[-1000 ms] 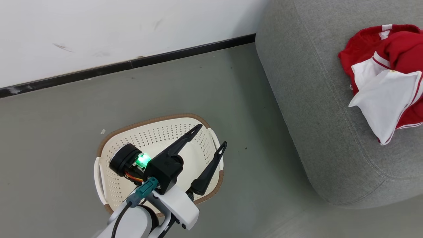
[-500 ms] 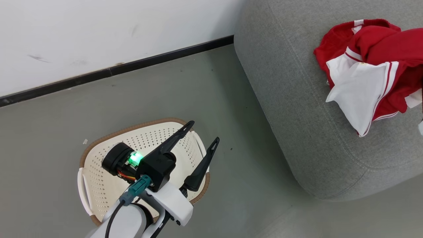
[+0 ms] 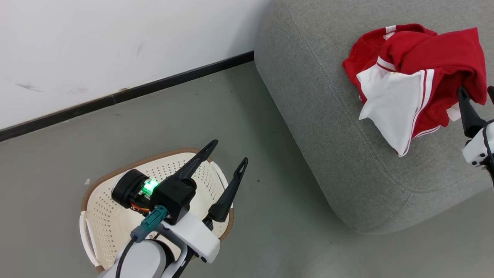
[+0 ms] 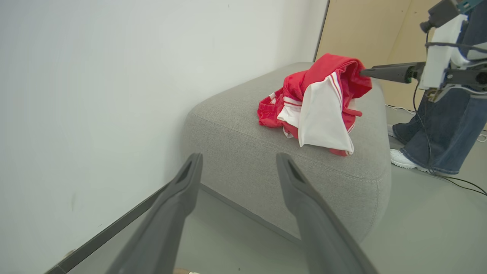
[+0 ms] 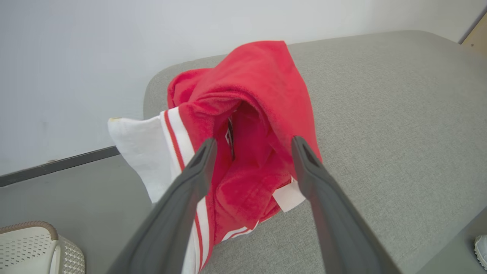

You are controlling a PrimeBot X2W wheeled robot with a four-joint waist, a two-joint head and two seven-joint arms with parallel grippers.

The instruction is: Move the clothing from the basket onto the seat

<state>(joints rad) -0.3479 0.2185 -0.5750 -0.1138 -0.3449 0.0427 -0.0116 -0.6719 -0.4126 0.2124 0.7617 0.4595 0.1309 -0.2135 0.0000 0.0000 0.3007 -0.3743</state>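
The clothing (image 3: 417,65), a bundle of red cloth with a white striped piece, lies on the grey seat (image 3: 328,96). The cream basket (image 3: 100,216) stands on the floor at the lower left. Its perforated inside is bare where my left arm does not cover it. Above the basket's right rim my left gripper (image 3: 229,151) is open and holds nothing. My right gripper (image 3: 475,90) is open at the bundle's right edge. In the right wrist view its fingers (image 5: 253,141) frame the red cloth (image 5: 258,87), with nothing gripped. The left wrist view shows the bundle (image 4: 323,110) and the left gripper (image 4: 239,158).
A white wall with a dark skirting (image 3: 115,98) runs behind the basket and the seat. Grey floor (image 3: 270,216) separates basket and seat. A person's legs in jeans (image 4: 437,133) and a white shoe (image 4: 403,160) stand beyond the seat, with cables on the floor.
The head camera has turned, so the whole picture has shifted left. My right gripper has come into view at the right edge beside the clothing. The clothing lies as before.
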